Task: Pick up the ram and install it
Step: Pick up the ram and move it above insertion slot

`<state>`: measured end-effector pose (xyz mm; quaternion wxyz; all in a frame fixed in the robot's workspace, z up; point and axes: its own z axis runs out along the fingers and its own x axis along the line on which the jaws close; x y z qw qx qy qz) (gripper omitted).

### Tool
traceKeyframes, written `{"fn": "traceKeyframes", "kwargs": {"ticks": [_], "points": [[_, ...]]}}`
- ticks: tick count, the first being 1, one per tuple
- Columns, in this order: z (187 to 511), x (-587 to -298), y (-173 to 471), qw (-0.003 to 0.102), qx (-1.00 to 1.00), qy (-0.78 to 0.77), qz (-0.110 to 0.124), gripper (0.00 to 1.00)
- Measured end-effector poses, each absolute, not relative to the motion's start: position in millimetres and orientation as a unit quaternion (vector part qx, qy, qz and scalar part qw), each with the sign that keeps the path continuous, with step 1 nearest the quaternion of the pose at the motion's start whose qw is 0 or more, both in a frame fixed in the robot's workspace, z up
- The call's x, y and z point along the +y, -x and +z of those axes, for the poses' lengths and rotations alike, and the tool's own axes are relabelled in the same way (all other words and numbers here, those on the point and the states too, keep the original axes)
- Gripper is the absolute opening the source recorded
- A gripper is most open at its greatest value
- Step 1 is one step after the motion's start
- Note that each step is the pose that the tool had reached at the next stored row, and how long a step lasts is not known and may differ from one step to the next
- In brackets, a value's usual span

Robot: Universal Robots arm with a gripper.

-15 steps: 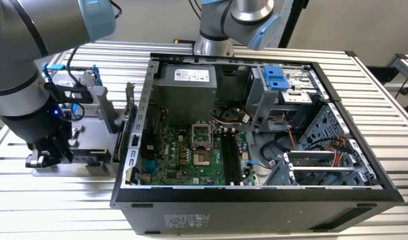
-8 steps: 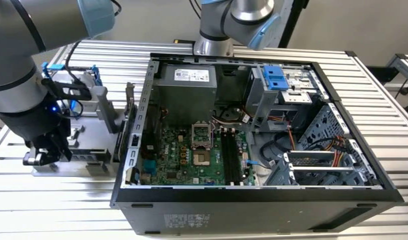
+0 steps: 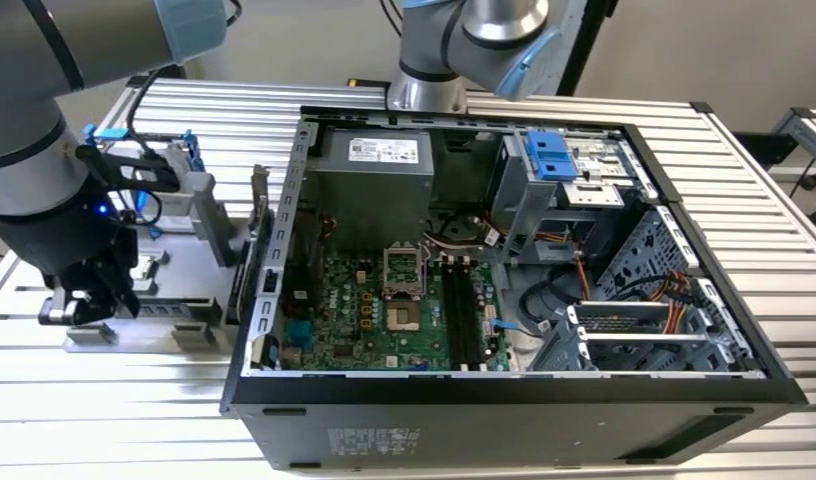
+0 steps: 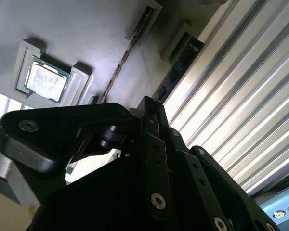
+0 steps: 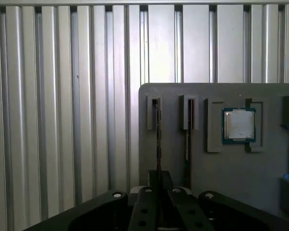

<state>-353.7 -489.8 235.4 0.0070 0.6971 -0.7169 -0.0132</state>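
Two ram sticks stand on edge in slots of a grey holder plate (image 5: 173, 163); in both wrist views they show as thin dark lines. My gripper (image 5: 159, 175) hangs over the near end of one ram stick (image 5: 158, 130), its dark fingers (image 5: 150, 192) pressed together and in line with the stick's edge. Another ram stick (image 5: 187, 134) sits one slot over. In the second wrist view the gripper (image 4: 152, 103) is a little to one side of the ram (image 4: 125, 62), with nothing visible between the fingers. In the exterior view the gripper (image 3: 77, 305) is at that view's left, over the holder (image 3: 155, 300).
A square silver processor chip (image 5: 238, 124) lies in a recess of the holder. An open computer case (image 3: 515, 385) fills the middle of the exterior view, with the motherboard's dark memory slots (image 3: 464, 305) facing up. A second arm (image 3: 468, 40) stands behind the case. The table top (image 5: 62, 120) is ribbed metal.
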Motion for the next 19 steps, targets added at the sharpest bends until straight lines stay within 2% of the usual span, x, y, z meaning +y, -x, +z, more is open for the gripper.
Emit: {"fn": "traceKeyframes", "kwargs": {"ticks": [19], "points": [[259,-490,354,0.007,-0.717,-0.697,-0.013,0.00]]}}
